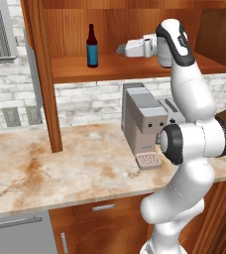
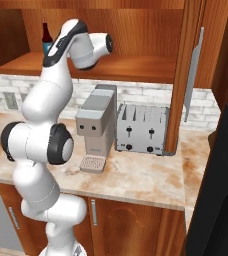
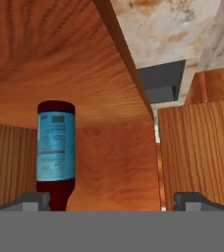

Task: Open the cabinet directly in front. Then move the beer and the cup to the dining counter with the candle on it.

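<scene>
The beer [image 1: 92, 46] stands upright on the cabinet's wooden shelf [image 1: 105, 69], toward the shelf's left end and set back from its front edge. Long axis vertical, neck up, blue label facing the room. In the hand view the bottle [image 3: 55, 152] shows upside down, so the hand is rolled over; its body sits just off the one finger tip [image 3: 33, 201] and not centred between the two.

The cabinet [image 1: 48, 74] stands open, interior bare wood around the bottle. The cup is not made out on the visible part of the shelf; it may be hidden behind the arm, cannot say.

The tool [image 1: 121, 49] lies level with the bottle's upper body, pointing along the shelf toward it from the bottle's right, near but apart, with open shelf between. Jaws spread wide, holding nothing. From the right base view the bottle [image 2: 46, 36] peeks out behind the arm's upper link.

Judgement: the coming move turns on a sideways offset. The bottle lies ahead of the tool and off to one finger's side, so the hand needs a shift across before closing in, or the near finger may knock the bottle over. Being tall and slim, it will tip easily.

Below, on the surface [image 1: 45, 158], a coffee machine [image 1: 143, 124] and a toaster [image 2: 142, 129] stand clear of the reach.
</scene>
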Tool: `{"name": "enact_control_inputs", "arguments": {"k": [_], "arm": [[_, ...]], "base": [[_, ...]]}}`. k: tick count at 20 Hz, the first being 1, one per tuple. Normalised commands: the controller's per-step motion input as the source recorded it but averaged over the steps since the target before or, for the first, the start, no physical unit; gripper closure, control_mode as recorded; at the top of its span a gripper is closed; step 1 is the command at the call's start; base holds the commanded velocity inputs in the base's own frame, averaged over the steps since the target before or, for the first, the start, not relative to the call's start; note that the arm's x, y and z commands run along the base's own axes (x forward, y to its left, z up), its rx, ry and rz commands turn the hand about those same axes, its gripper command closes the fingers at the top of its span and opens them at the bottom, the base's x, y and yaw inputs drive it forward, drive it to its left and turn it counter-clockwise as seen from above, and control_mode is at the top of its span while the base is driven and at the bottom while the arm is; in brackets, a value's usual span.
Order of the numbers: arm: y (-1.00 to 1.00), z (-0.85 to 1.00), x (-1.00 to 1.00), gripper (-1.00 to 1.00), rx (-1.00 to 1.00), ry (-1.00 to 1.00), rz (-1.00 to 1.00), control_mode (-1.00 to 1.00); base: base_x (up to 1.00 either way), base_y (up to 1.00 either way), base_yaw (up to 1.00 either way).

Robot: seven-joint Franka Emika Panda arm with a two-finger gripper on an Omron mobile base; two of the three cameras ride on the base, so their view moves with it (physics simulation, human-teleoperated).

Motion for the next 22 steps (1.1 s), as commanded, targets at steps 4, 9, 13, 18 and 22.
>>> {"name": "enact_control_inputs", "arguments": {"k": [4, 9, 13, 18, 22], "arm": [[0.00, 0.00, 0.00, -1.00, 0.01, -0.16, 0.00, -1.00], [0.00, 0.00, 0.16, -1.00, 0.00, -0.01, 0.00, -1.00], [0.00, 0.00, 0.31, -1.00, 0.00, 0.00, 0.00, -1.00], [0.00, 0.00, 0.43, -1.00, 0.00, 0.06, 0.00, -1.00], [0.00, 0.04, 0.41, -1.00, 0.00, 0.13, 0.00, -1.00]], "base": [[0.00, 0.00, 0.00], [0.00, 0.00, 0.00], [0.00, 0.00, 0.00], [0.00, 0.00, 0.00], [0.00, 0.00, 0.00]]}}
